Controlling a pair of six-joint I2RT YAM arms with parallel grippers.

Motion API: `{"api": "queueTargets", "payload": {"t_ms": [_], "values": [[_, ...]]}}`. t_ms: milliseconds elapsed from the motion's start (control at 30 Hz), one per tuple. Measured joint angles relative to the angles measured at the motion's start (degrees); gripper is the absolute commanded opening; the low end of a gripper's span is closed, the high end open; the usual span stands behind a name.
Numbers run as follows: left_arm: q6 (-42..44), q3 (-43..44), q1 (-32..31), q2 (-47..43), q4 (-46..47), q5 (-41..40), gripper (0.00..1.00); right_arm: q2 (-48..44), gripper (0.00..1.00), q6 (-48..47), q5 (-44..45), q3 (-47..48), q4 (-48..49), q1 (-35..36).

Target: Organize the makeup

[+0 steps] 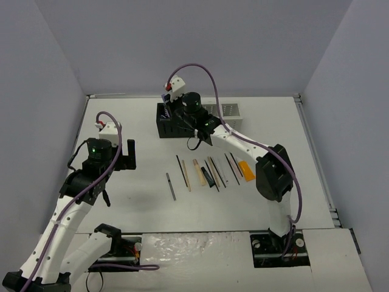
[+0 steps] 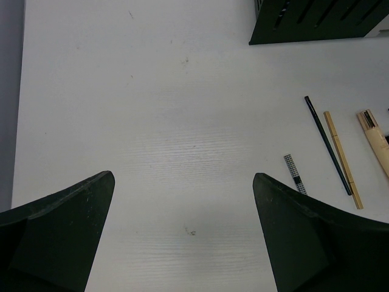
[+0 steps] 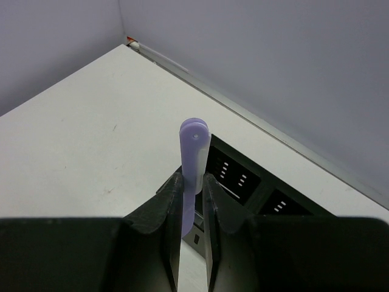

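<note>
The right jaws pinch the lilac tool (image 3: 194,149) upright over the black organizer box (image 3: 261,182). The left jaws are wide apart. The other makeup (image 1: 209,172) lies in a row on the tabletop (image 1: 200,210).

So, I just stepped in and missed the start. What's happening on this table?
The right gripper is shut on a lilac tool, holding it over the black organizer at the far side. The left gripper is open above bare table, holding nothing. A row of pencils and tubes lies loose, not yet sorted.
</note>
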Motion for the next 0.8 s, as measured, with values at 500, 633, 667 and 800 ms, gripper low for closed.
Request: {"api": "queueTargets", "payload": {"t_ms": [500, 633, 667, 800], "values": [[-0.4, -0.6, 2.0, -0.6, 0.1, 1.2, 0.97, 12.2, 0.0, 0.8, -0.9, 4.9, 11.5, -1.2], [-0.5, -0.6, 2.2, -0.6, 0.3, 1.8, 0.97, 14.4, 0.0, 0.8, -0.5, 5.7, 13.1, -1.7], [-0.5, -0.6, 2.2, -0.6, 0.4, 1.9, 0.97, 15.0, 0.0, 0.8, -0.5, 5.7, 13.3, -1.9], [-0.5, -0.6, 2.3, -0.6, 0.4, 2.5, 0.97, 17.1, 0.03, 1.0, -0.1, 6.4, 13.5, -2.7]]}}
